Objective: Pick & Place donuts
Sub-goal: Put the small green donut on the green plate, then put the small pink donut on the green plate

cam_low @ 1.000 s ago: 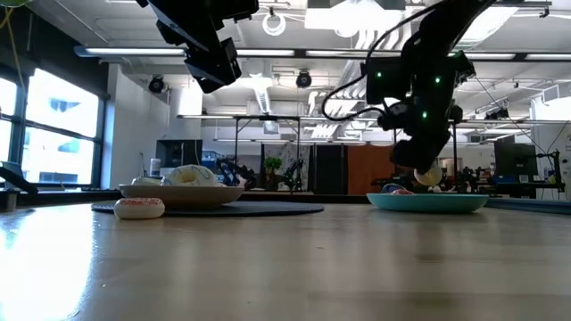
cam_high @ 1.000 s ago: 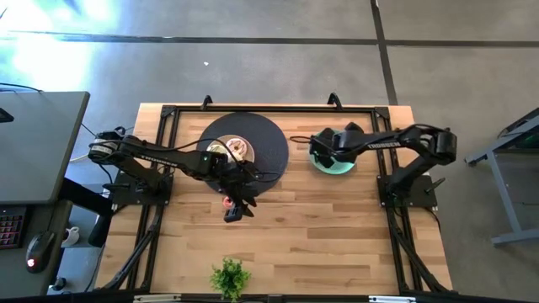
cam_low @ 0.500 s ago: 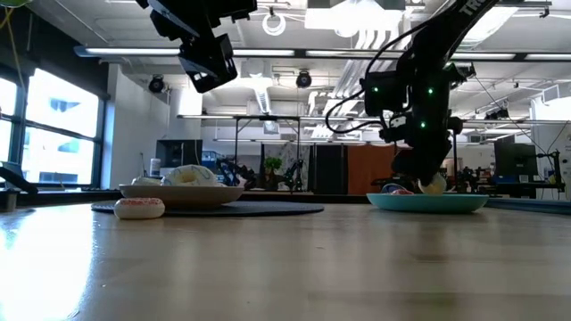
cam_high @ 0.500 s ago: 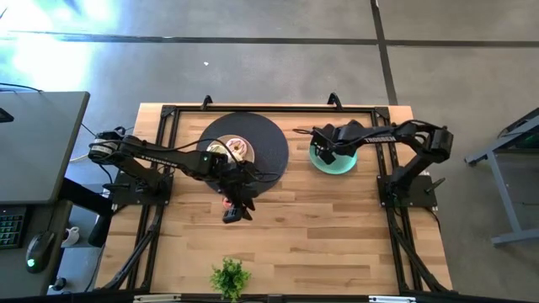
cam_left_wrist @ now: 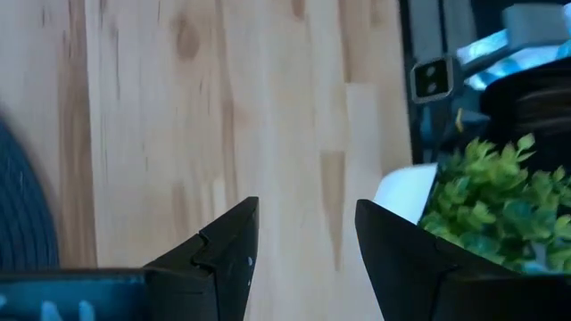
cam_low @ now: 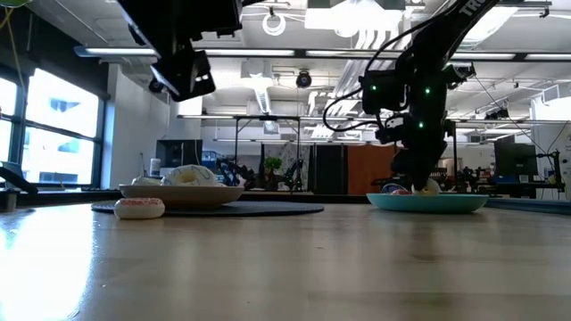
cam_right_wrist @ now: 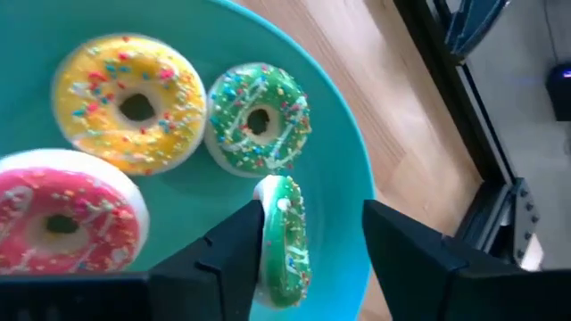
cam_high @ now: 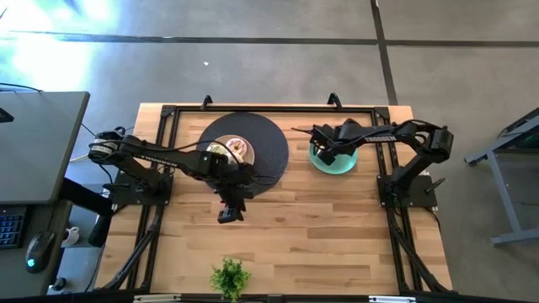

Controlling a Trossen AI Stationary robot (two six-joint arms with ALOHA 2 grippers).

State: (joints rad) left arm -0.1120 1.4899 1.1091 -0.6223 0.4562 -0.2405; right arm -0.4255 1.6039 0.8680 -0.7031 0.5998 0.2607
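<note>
You are looking down on a wooden desk (cam_high: 320, 227) with two dark arms. At the right of the high view, your right pincer (cam_right_wrist: 308, 236) sits low over the teal plate (cam_right_wrist: 36, 36). Its fingers stand a narrow way apart around a green sprinkled donut (cam_right_wrist: 287, 241), which stands on edge near the plate's rim; you cannot tell whether they press on it. Beside it on the plate lie a flat green donut (cam_right_wrist: 259, 120), a yellow donut (cam_right_wrist: 129, 102) and a pink donut (cam_right_wrist: 62, 227).

Left of centre in the high view, your left pincer (cam_left_wrist: 303, 241) hangs above bare wood, fingers apart and empty, near the round dark mat (cam_high: 269, 147). A potted plant (cam_left_wrist: 491, 201) shows ahead of it.

In the low view's left part, a pink-iced donut (cam_low: 140, 208) lies on the desk just beside the beige plate (cam_low: 183, 194), which carries more donuts.
</note>
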